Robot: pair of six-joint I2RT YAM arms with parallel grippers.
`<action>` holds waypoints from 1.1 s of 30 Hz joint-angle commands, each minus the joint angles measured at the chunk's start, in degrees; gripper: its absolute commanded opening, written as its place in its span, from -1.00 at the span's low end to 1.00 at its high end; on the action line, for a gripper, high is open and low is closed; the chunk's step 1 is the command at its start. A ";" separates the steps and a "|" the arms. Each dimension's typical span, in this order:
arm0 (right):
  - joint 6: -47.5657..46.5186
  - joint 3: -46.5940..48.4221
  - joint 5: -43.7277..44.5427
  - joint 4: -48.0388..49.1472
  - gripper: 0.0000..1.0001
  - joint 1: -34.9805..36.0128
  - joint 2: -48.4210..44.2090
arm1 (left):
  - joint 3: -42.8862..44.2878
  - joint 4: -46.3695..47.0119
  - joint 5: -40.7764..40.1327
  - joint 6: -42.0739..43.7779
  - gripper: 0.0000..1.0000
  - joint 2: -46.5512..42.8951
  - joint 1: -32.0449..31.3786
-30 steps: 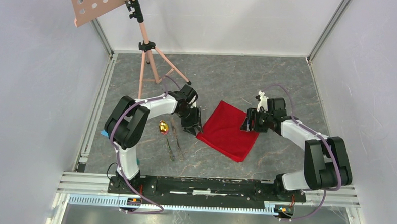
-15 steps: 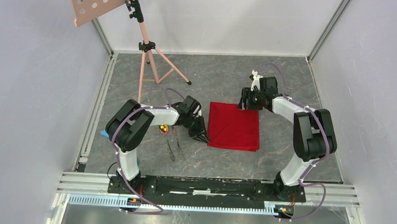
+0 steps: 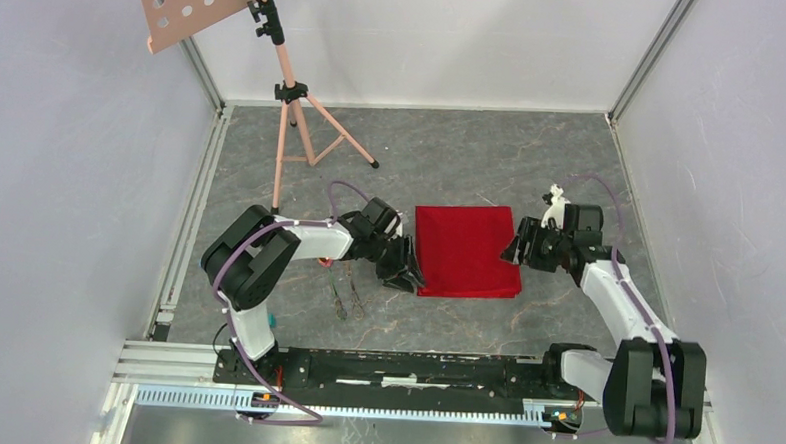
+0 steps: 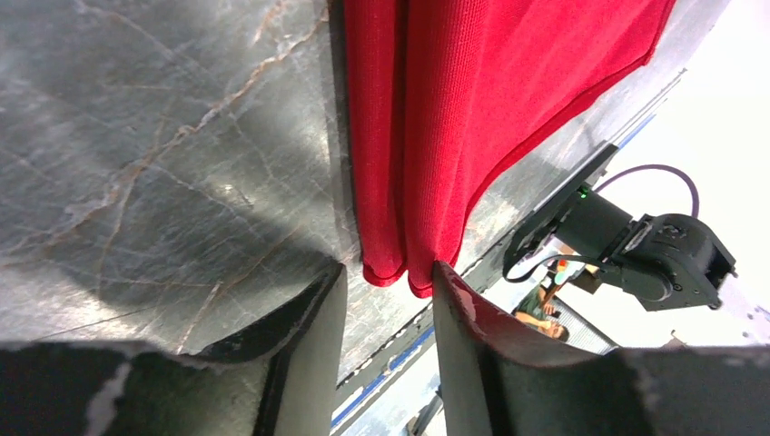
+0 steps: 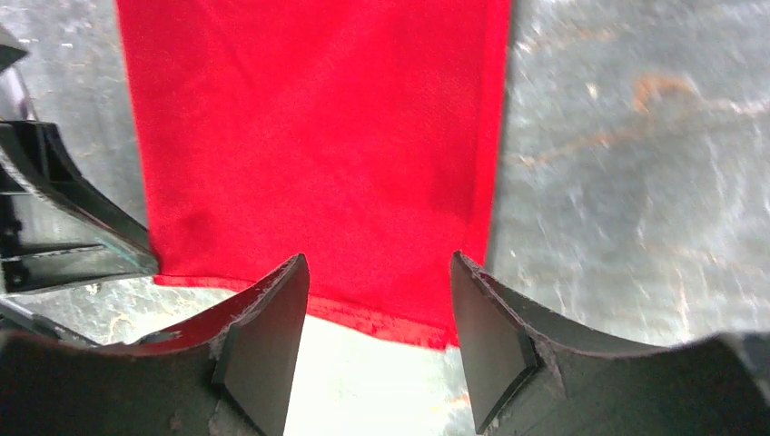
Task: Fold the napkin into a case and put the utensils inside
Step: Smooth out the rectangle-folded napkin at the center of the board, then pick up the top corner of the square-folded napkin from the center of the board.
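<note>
The red napkin (image 3: 465,250) lies flat as a folded, roughly square cloth in the middle of the table. My left gripper (image 3: 408,276) is low at its near-left corner. In the left wrist view the left gripper (image 4: 389,268) is open, with the doubled cloth edge (image 4: 472,91) just ahead of the fingertips and not pinched. My right gripper (image 3: 516,249) is at the napkin's right edge. In the right wrist view the right gripper (image 5: 377,259) is open over the cloth (image 5: 318,136). Thin dark utensils (image 3: 344,295) lie left of the napkin. The gold spoon is mostly hidden under my left arm.
A pink music-stand tripod (image 3: 296,113) stands at the back left, its perforated tray (image 3: 183,3) overhead. A metal rail (image 3: 413,368) runs along the near edge. Grey walls close in left, right and back. The table is grey marbled stone (image 3: 452,155).
The napkin went from lying diagonal to square with the table. My left gripper slid toward its near-left corner, covering the spoon. My right gripper moved from the right corner to the right edge.
</note>
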 commanded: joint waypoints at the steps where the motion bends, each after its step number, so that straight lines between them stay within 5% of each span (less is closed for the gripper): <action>1: -0.32 -1.63 7.35 -10.55 0.27 -3.01 -4.73 | -1.24 1.09 -0.54 -1.12 0.01 -0.63 -0.37; 13: 1.61 -7.06 4.65 -10.52 0.06 -4.95 -5.67 | -1.03 1.73 -0.48 -1.38 0.11 0.16 -1.26; 33: 3.17 -8.15 -0.66 -4.37 -0.09 -4.89 -4.62 | -3.41 2.97 -1.13 -1.74 -0.27 1.49 -1.70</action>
